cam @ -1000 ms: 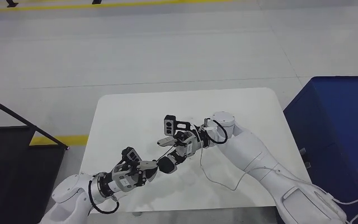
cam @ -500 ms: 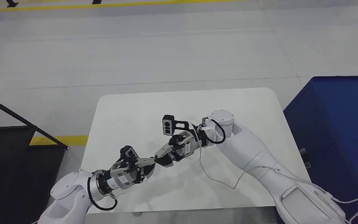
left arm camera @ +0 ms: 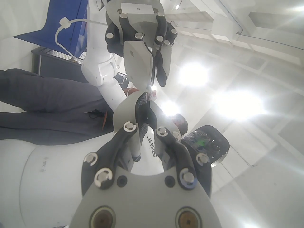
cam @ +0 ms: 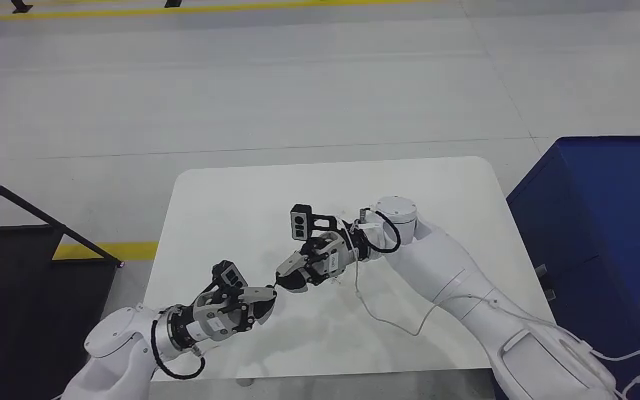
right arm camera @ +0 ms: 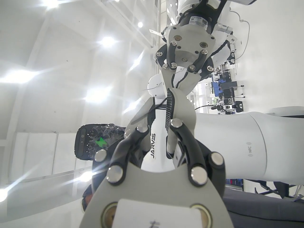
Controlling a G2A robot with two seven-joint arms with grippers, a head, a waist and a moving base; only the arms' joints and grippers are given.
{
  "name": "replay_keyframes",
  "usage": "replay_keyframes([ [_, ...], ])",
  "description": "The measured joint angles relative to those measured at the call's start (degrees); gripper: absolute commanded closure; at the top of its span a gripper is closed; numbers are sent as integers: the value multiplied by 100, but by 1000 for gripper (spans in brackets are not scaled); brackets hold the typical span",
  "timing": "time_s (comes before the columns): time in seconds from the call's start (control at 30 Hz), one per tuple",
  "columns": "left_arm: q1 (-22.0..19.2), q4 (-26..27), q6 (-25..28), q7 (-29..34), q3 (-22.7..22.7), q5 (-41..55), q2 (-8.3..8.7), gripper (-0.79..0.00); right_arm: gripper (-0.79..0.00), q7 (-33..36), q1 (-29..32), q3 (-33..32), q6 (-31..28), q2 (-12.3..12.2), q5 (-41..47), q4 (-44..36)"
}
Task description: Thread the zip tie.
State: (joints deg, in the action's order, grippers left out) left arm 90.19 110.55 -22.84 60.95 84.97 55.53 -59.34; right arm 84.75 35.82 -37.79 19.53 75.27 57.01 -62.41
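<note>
A white cable hangs beside the right arm. From its clip one run of cable goes behind the right gripper and another curves away. In the top view a thin white strand (cam: 363, 295) droops from the right wrist toward the table (cam: 230, 210). My right gripper (cam: 287, 277) and left gripper (cam: 268, 295) meet tip to tip above the table's front middle. The left gripper (left arm camera: 146, 97) is shut, with a small pale bit at its tips. The right gripper (left arm camera: 154, 85) is shut just beyond it. A thin strap crosses the right gripper (right arm camera: 163, 96), facing the left gripper (right arm camera: 174, 81).
A blue cabinet (cam: 590, 230) stands off the table's right edge. A dark platform with a rail (cam: 40, 290) lies to the left. The table surface around the arms is bare white.
The right gripper has closed, barely moving from its place. The left gripper has drawn back a little to the left. The tips stay close together.
</note>
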Motion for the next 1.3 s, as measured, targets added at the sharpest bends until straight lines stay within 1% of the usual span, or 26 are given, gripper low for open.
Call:
replay_keyframes([
  [0.13, 29, 33, 25, 1, -6, -35, 11, 0, -108, -44, -62, 94, 44, -3, -68, 11],
  [0.17, 40, 45, 35, 1, -5, -42, 14, 0, -92, -56, -83, 119, 56, -7, -99, 15],
  [0.33, 75, 58, 46, -63, 13, -43, 26, 0, -89, -54, -125, 203, 54, -19, -76, -16],
  [0.47, 69, 40, 46, -106, 1, -16, 32, 0, -40, -48, -160, 256, 48, -31, -6, -44],
  [0.63, 67, 33, 69, -137, -11, 9, 38, 0, -52, -31, -183, 303, 31, -46, 47, -46],
  [0.7, 63, 25, 71, -148, -12, 19, 41, 0, -37, -26, -192, 321, 26, -53, 73, -37],
  [0.73, 61, 24, 69, -153, -13, 25, 42, 0, 0, -22, -197, 328, 22, -56, 79, -31],
  [1.0, 52, 30, 85, -132, -23, 47, 57, 0, 0, -8, -231, 391, 9, -71, 113, 2],
  [1.03, 51, 35, 90, -123, -23, 42, 59, -89, 0, -6, -235, 396, 7, -73, 117, 5],
  [1.07, 54, 37, 94, -114, -24, 36, 62, -760, 0, -6, -240, 403, 6, -74, 120, 10],
  [1.1, 57, 38, 100, -112, -23, 35, 63, -785, 0, -6, -244, 406, 6, -75, 119, 13],
  [1.3, 97, 46, 206, -87, 16, 81, 72, -785, 0, 17, -284, 345, -25, -94, -8, 46],
])
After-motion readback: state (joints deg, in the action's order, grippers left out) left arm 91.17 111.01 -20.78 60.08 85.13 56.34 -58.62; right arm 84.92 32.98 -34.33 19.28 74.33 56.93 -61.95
